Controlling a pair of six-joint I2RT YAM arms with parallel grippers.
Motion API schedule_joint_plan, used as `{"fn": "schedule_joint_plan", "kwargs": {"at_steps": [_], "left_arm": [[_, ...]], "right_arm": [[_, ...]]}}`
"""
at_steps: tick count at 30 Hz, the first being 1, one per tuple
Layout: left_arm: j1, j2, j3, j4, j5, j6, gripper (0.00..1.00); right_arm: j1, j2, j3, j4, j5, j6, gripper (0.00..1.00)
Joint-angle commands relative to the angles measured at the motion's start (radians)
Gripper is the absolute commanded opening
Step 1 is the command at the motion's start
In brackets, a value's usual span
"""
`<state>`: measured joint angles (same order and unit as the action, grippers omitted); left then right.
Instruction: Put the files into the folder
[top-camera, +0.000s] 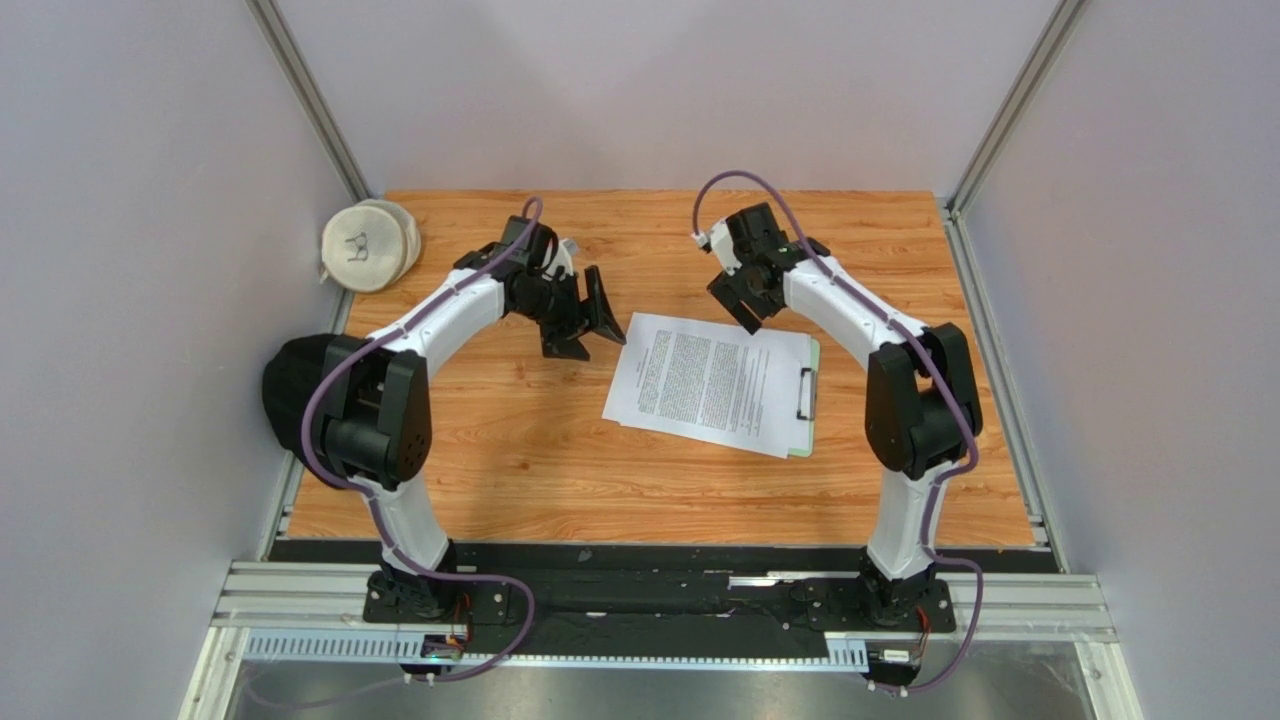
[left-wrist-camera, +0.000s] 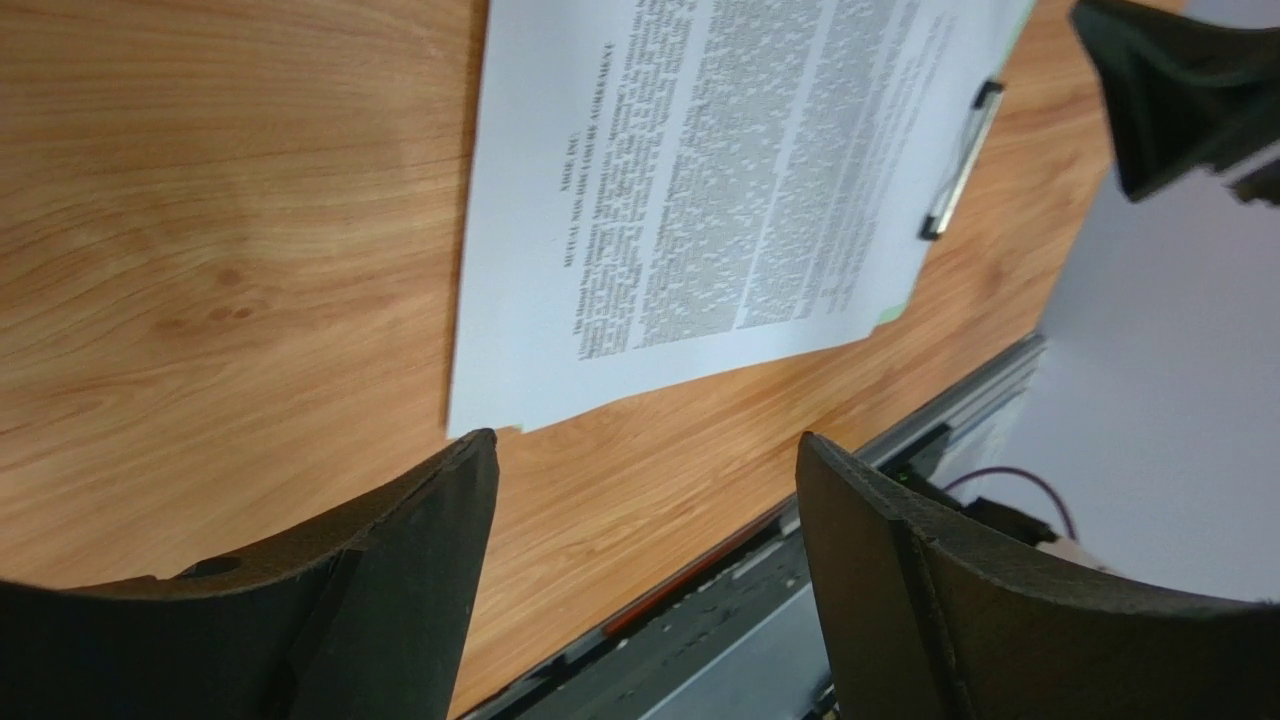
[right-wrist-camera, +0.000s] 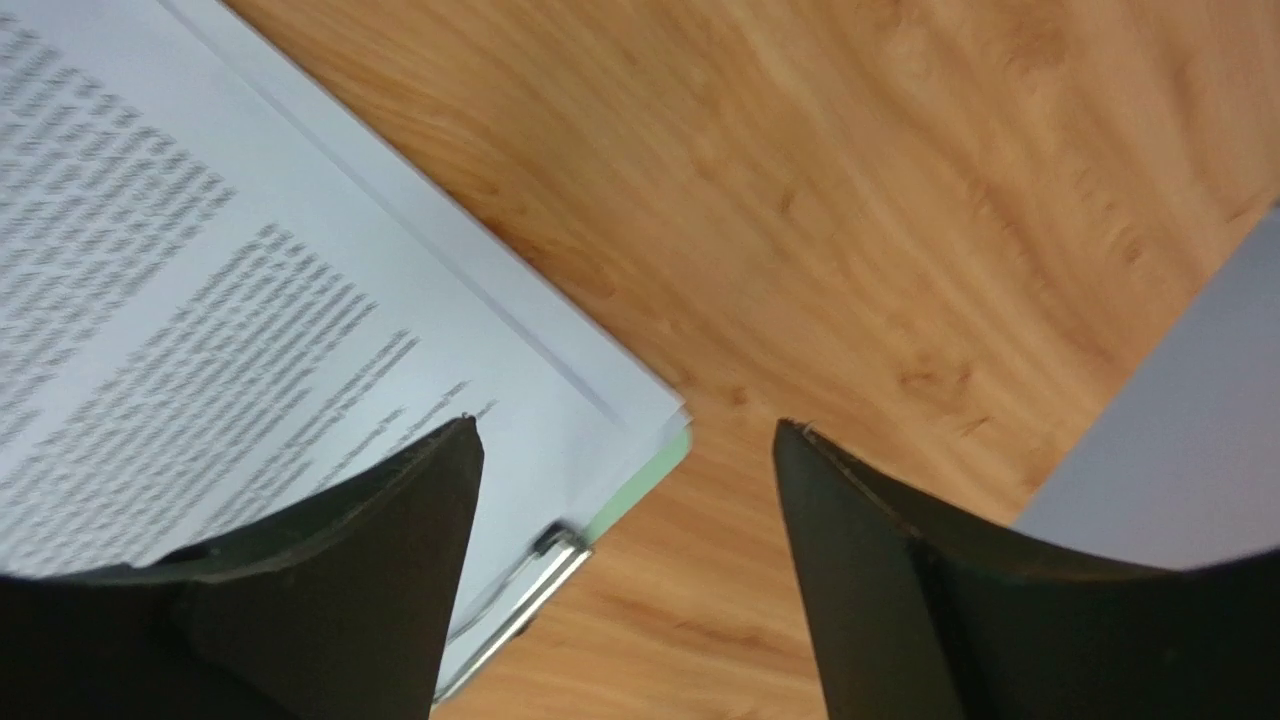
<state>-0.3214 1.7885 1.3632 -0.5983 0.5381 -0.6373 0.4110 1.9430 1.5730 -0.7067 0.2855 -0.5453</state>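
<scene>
The white printed files (top-camera: 703, 381) lie flat on the pale green folder (top-camera: 812, 402), covering nearly all of it; only a green strip shows at the right edge and corners. The folder's metal clip (top-camera: 806, 393) sits over the right short edge of the sheets. The files (left-wrist-camera: 706, 180), the clip (left-wrist-camera: 959, 158) and a green corner (left-wrist-camera: 893, 314) show in the left wrist view; the right wrist view shows the files (right-wrist-camera: 181, 315), a green corner (right-wrist-camera: 649, 468) and the clip (right-wrist-camera: 519, 600). My left gripper (top-camera: 586, 318) is open, raised left of the sheets. My right gripper (top-camera: 744, 293) is open above their far edge.
A round white fabric object (top-camera: 368, 245) lies at the table's back left corner. A black object (top-camera: 289, 393) sits at the left edge by the left arm. Grey walls close in the wooden table (top-camera: 496, 465) on three sides.
</scene>
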Motion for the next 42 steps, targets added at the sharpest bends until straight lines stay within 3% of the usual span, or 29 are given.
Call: {"fn": "schedule_joint_plan", "kwargs": {"at_steps": [1, 2, 3, 4, 6, 10, 14, 15, 21, 30, 42], "left_arm": [[-0.007, 0.078, 0.085, -0.181, -0.061, 0.166, 0.81], [-0.007, 0.083, 0.082, -0.185, -0.072, 0.189, 0.81], [-0.007, 0.091, 0.079, -0.186, -0.091, 0.195, 0.81], [-0.007, 0.095, 0.079, -0.189, -0.099, 0.197, 0.81], [-0.008, 0.112, 0.082, -0.181, -0.09, 0.192, 0.8], [-0.019, 0.109, 0.086, -0.144, -0.07, 0.159, 0.79], [-0.047, 0.095, 0.094, -0.126, -0.07, 0.143, 0.79], [-0.051, 0.091, 0.094, -0.126, -0.07, 0.14, 0.79], [-0.084, 0.068, 0.085, -0.117, -0.069, 0.126, 0.79], [-0.087, 0.034, 0.076, -0.118, -0.07, 0.128, 0.78], [-0.087, 0.043, 0.102, -0.129, -0.063, 0.13, 0.78]], "right_arm": [[-0.006, -0.185, -0.103, -0.046, -0.141, 0.555, 0.8], [-0.005, -0.24, -0.128, -0.074, -0.147, 0.617, 0.86], [-0.003, -0.271, -0.149, -0.123, -0.149, 0.664, 1.0], [-0.003, -0.3, -0.209, -0.141, -0.19, 0.765, 1.0], [-0.001, -0.403, -0.299, -0.142, -0.306, 0.806, 1.0], [0.124, -0.62, -0.546, -0.076, -0.264, 0.965, 1.0], [0.262, -0.786, -0.802, 0.039, -0.172, 1.193, 0.76], [0.278, -0.802, -0.835, 0.096, -0.174, 1.22, 0.75], [0.357, -0.696, -0.86, 0.144, -0.094, 1.274, 0.72], [0.35, -0.524, -0.844, 0.23, -0.092, 1.279, 0.71], [0.276, -0.478, -0.791, 0.179, -0.02, 1.242, 0.76]]}}
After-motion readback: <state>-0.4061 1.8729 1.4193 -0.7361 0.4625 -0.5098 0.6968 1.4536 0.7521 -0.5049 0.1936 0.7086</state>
